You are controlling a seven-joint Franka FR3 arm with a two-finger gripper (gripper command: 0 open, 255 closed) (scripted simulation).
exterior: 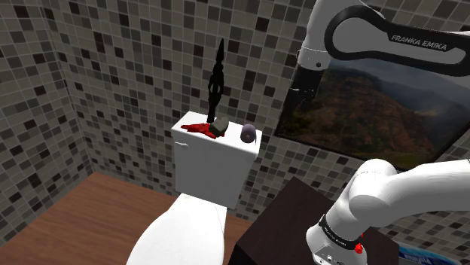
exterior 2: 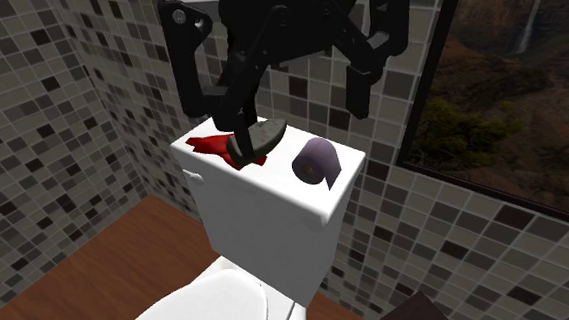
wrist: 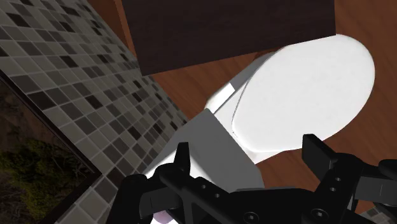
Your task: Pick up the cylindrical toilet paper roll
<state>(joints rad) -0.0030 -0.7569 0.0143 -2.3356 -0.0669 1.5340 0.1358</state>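
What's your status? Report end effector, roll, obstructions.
End effector open, holding nothing. Purple-grey roll on its side on the toilet tank, untouched. Dark object and red item beside it, touching each other.

1 dark lump (exterior 2: 259, 137) near roll (exterior 2: 318, 162)

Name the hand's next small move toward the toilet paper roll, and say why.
Probably bring the hand down and centre it over the purplish roll. Its fingers stand apart and it hangs high above the white tank, holding nothing. The roll lies on its side near the tank's end, beside a dark grey object.
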